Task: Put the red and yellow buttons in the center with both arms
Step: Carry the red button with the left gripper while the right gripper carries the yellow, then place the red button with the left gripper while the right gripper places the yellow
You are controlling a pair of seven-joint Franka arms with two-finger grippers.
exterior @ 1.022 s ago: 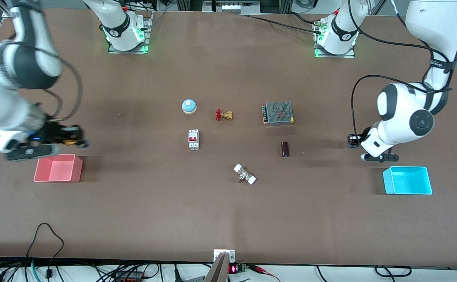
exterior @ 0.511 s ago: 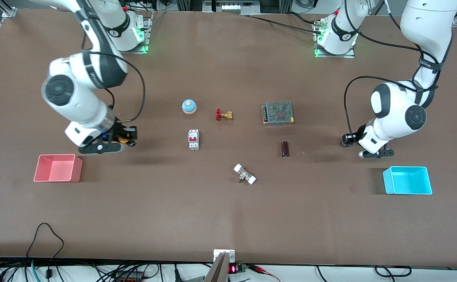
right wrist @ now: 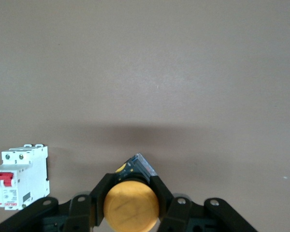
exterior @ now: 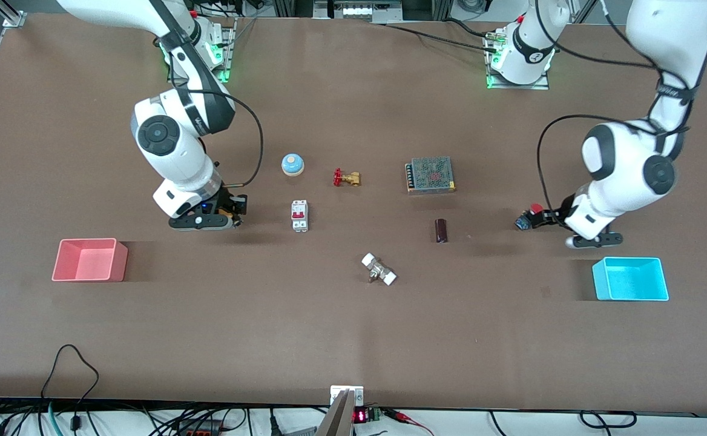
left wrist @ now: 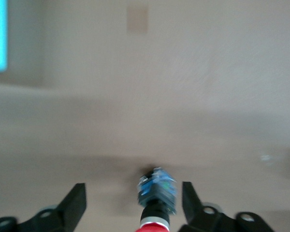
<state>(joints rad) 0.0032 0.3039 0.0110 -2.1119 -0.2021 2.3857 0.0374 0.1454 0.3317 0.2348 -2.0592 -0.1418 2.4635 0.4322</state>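
Observation:
My right gripper is shut on the yellow button and holds it low over the brown tabletop, beside the white circuit breaker toward the right arm's end. In the right wrist view the fingers clamp the black body under the yellow cap. My left gripper is low over the table between the dark cylinder and the cyan bin. In the left wrist view its fingers stand wide apart, and the red button, blue end away, sits between them without touching. Its red cap shows in the front view.
A white circuit breaker, pale blue bell, brass valve, meshed power supply, dark cylinder and white-ended fitting lie mid-table. A pink bin stands at the right arm's end, a cyan bin at the left arm's end.
My right arm has swung from beside the pink bin toward the middle with the yellow button. My left gripper has opened wider nearly in place, and the red cap now shows.

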